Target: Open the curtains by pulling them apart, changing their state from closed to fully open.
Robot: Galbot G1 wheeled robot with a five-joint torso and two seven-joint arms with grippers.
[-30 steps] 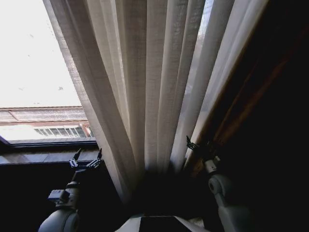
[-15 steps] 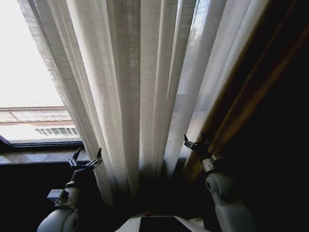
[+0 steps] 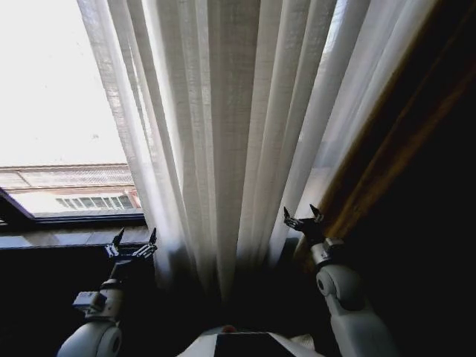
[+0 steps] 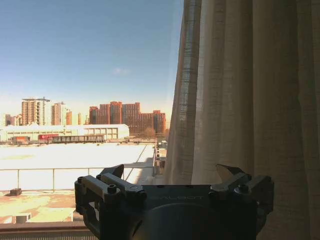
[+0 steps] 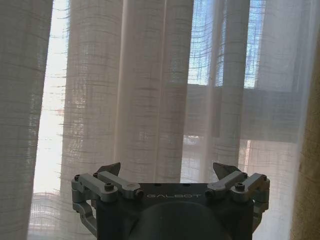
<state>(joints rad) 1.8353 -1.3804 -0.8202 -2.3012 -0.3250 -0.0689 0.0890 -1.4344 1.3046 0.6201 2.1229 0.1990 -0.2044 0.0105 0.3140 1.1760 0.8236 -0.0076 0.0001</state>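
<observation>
- Since half a second ago, the whole head view has shifted, so the camera moved; the left edge of the curtains (image 3: 223,134) now stands further right and more bright window glass (image 3: 52,89) shows beside it.
- Both pincers sit at almost the same spots as before.
- Curtains hang bunched in the middle, in front of the robot: sheer off-white fabric, fine linen-like weave, long vertical pleats that narrow toward the bottom.
- Left pincer (image 3: 133,239) is raised low on the left, spread wide, with nothing between its fingers; the curtain edge is just beside it.
- Right pincer (image 3: 303,217) is raised on the right, also spread wide and holding nothing, close before the translucent folds.
- A brown drape (image 3: 387,141) hangs right of the curtains.
- Through the glass: blue sky, flat roofs, red-brick blocks (image 4: 127,116).
</observation>
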